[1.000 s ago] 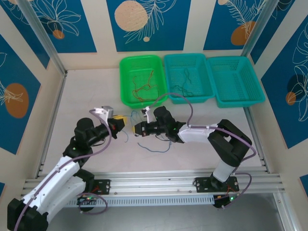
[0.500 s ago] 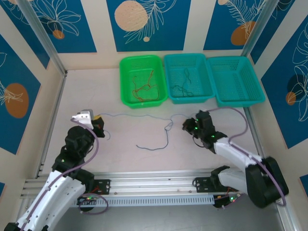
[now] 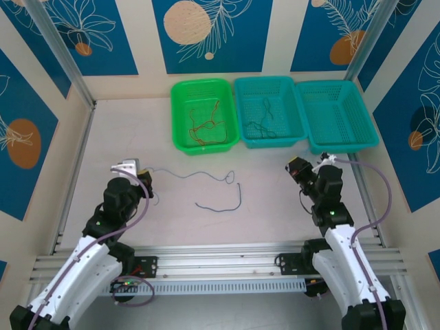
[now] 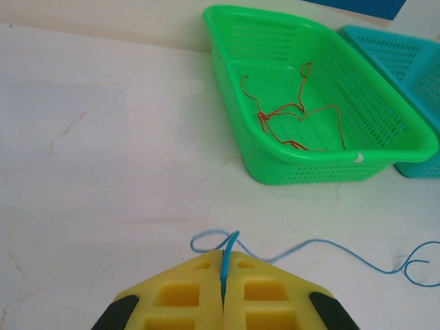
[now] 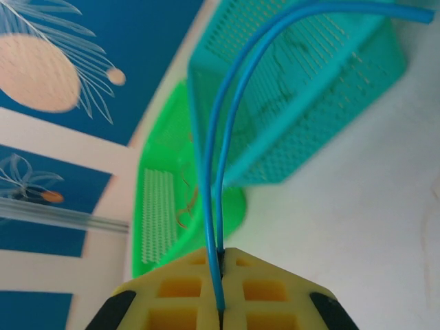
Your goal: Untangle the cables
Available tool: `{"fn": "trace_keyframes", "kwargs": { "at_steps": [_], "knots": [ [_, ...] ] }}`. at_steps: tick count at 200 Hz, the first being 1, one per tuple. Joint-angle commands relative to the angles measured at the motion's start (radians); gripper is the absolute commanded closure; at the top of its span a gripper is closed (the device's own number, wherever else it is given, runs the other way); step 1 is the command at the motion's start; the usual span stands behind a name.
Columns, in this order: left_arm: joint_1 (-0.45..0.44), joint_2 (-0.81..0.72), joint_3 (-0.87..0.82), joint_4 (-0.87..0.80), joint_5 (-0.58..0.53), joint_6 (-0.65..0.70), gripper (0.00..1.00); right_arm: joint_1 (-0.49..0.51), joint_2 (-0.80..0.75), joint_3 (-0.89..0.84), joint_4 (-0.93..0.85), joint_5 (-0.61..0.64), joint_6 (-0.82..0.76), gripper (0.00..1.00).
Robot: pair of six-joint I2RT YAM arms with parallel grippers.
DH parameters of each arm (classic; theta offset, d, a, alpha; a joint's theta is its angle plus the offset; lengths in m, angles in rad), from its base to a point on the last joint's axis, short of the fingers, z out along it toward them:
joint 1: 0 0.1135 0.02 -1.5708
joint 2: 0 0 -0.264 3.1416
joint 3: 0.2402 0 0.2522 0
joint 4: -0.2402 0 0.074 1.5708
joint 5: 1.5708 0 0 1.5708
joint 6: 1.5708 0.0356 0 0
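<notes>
**Both arms gripping blue strands over a pale tabletop**

A pale tabletop (image 3: 206, 234) is sitting inside blue walls with a leaf pattern. Three baskets are standing in a row along its far edge: a green basket (image 3: 205, 148), a middle teal basket (image 3: 271, 143) and a right teal basket (image 3: 342, 146). Red-orange cables (image 3: 206, 124) are lying tangled in the green basket, and dark green cables (image 3: 265, 120) are lying in the middle teal one.

The left gripper (image 3: 142, 180) is raised above the left of the tabletop. In its wrist view its yellow jaws are pressing together on the end of a long blue cable (image 3: 196, 174). This cable is trailing right across the surface and curling into a small hook. A loose blue cable (image 3: 223, 207) is lying apart, just nearer the arms, touching neither gripper.

The right gripper (image 3: 297, 168) is sitting near the right teal basket's front. In its wrist view its jaws are closed on a doubled blue strand (image 5: 227, 137), which is arching up in front of the baskets. From above this strand is too thin to trace, so its far end may be hanging free.
</notes>
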Motion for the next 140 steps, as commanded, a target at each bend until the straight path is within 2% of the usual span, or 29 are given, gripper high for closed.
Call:
{"fn": "trace_keyframes", "kwargs": {
  "at_steps": [1, 21, 57, 100, 122, 140],
  "knots": [
    [0.013, 0.005, -0.016, 0.094, 0.116, -0.011, 1.0, -0.081, 0.121, 0.067, 0.242, -0.141, 0.061, 1.0],
    [0.014, 0.028, -0.021, 0.121, 0.19, -0.013, 1.0, -0.152, 0.312, 0.157, 0.392, -0.191, 0.087, 1.0],
    [0.014, 0.051, -0.023, 0.15, 0.297, -0.002, 1.0, -0.262, 0.681, 0.405, 0.496, -0.264, 0.089, 1.0],
    [0.012, 0.049, -0.02, 0.154, 0.362, 0.014, 1.0, -0.309, 0.947, 0.675, 0.319, -0.134, -0.036, 1.0],
    [0.012, 0.057, -0.023, 0.163, 0.372, 0.014, 1.0, -0.32, 1.048, 0.778, 0.233, -0.036, -0.039, 1.0],
    [0.013, 0.069, -0.024, 0.179, 0.378, 0.007, 1.0, -0.333, 1.125, 0.874, 0.143, 0.033, -0.038, 0.93]
  ]
}}
